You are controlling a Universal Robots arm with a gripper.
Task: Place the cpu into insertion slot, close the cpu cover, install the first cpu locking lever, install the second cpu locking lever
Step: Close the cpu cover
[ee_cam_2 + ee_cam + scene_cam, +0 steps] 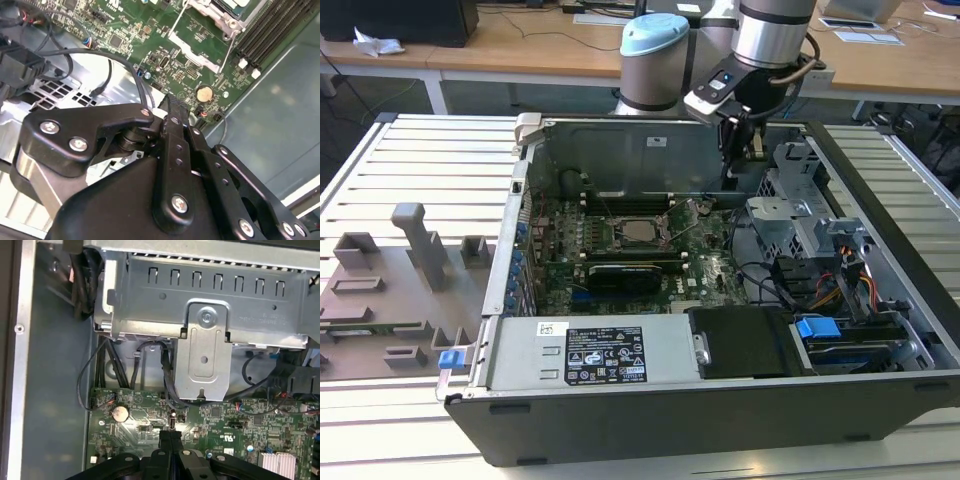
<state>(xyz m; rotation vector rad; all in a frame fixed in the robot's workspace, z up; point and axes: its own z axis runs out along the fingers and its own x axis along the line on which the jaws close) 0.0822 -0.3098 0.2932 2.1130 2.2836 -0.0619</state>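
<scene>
The flat square silver-grey cpu (640,232) sits in the socket at the centre of the green motherboard (710,268). The thin silver cpu cover (218,15) appears raised off it. Both thin wire locking levers (176,25) look unlatched and are not yet installed. The black gripper (170,436), jaws together and empty, hovers well apart from the socket.

Small square cpu (640,232), dull silver-grey metal top, lies flat at frame centre. Thin silver hinged cpu cover (216,15), top edge, appears swung open beside it.
</scene>
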